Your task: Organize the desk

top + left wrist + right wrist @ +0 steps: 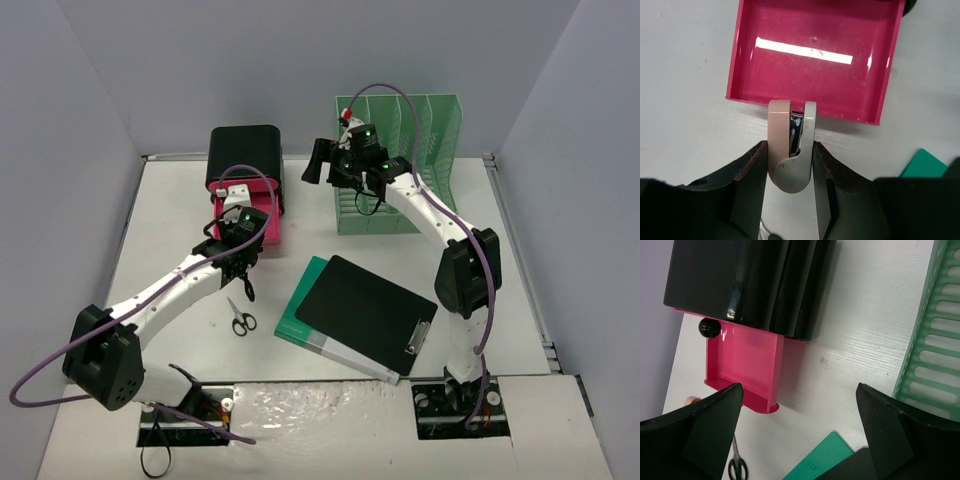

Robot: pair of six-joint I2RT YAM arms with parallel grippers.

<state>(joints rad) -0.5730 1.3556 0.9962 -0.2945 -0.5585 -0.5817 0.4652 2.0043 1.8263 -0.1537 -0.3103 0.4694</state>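
Note:
The desk [170, 210] is a white tabletop with pale grey walls round it. At its back left a black box [245, 150] has its pink drawer [815, 55] pulled out and empty. My left gripper [790, 167] is shut on a small pale pink and grey stapler [781, 127], whose tip reaches the drawer's near rim. In the top view the left gripper [238, 245] sits at the drawer's front edge. My right gripper [799, 387] hangs open above bare desk between the drawer [740, 360] and the green rack [935, 340], holding nothing.
Small black scissors [241, 320] lie near the left arm. A black clipboard [365, 310] rests on a green book [300, 315] at centre front. A green file rack [400, 160] stands at the back right, behind the right gripper [335, 170].

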